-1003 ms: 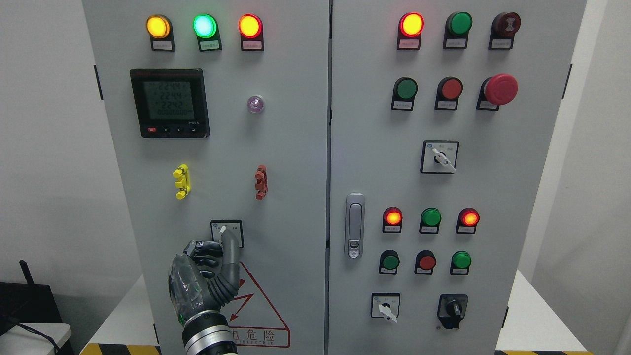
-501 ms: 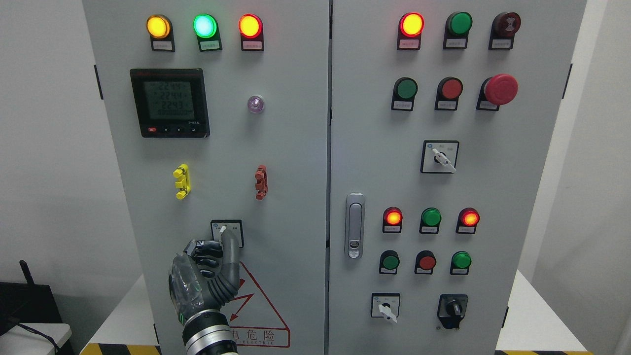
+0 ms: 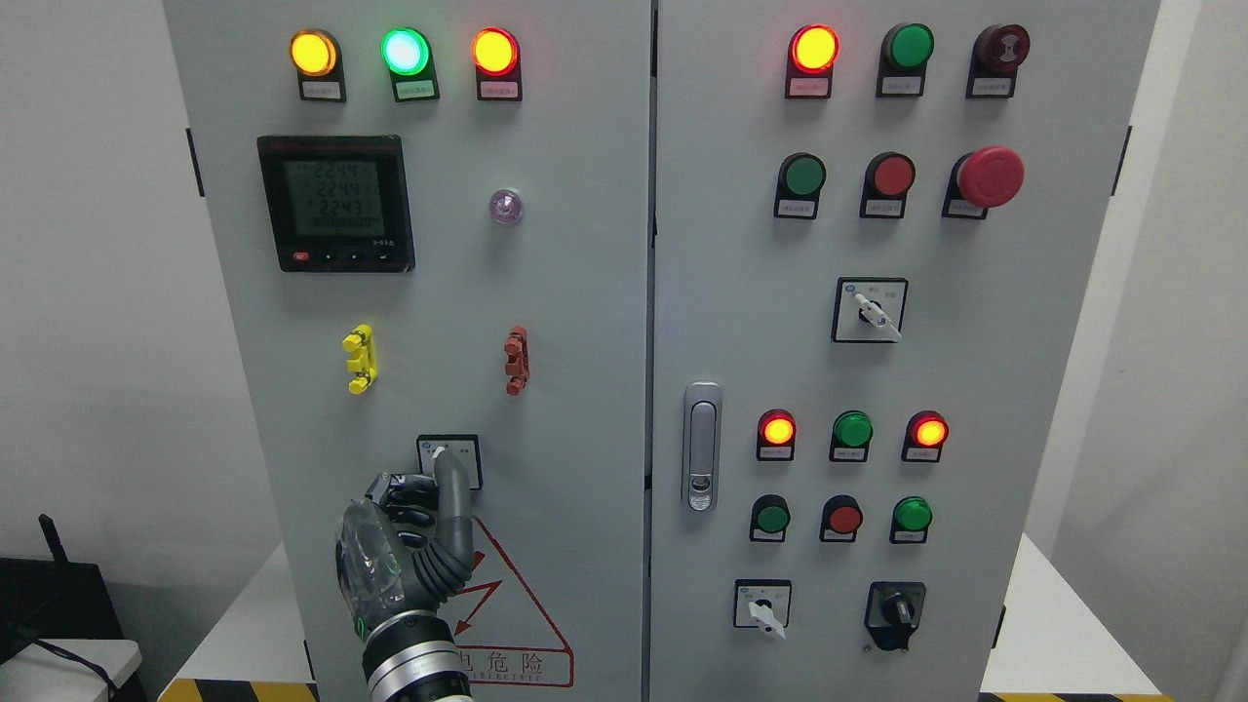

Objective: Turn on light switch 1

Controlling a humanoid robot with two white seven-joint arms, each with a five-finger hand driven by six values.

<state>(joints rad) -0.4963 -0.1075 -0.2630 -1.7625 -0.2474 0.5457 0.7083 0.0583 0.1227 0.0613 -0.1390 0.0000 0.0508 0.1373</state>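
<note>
Light switch 1 (image 3: 448,460) is a small rotary selector in a black-framed plate, low on the cabinet's left door. Its white handle tip (image 3: 440,452) points up and to the left. My left hand (image 3: 434,480) comes up from the bottom edge and sits on the switch. The thumb (image 3: 453,487) stretches up over the knob's right side, and the other fingers (image 3: 402,495) are curled against its lower left. Most of the knob is hidden by the hand. My right hand is out of view.
The grey cabinet (image 3: 585,390) fills the view. A meter (image 3: 336,203), lit yellow, green and red lamps, and yellow (image 3: 359,359) and red (image 3: 516,361) clips sit above the switch. The right door carries a latch (image 3: 702,447), push buttons, an emergency stop (image 3: 990,176) and other selectors.
The left hand has stayed on the switch, its thumb edging slightly left. The white handle tip stays pointing up-left.
</note>
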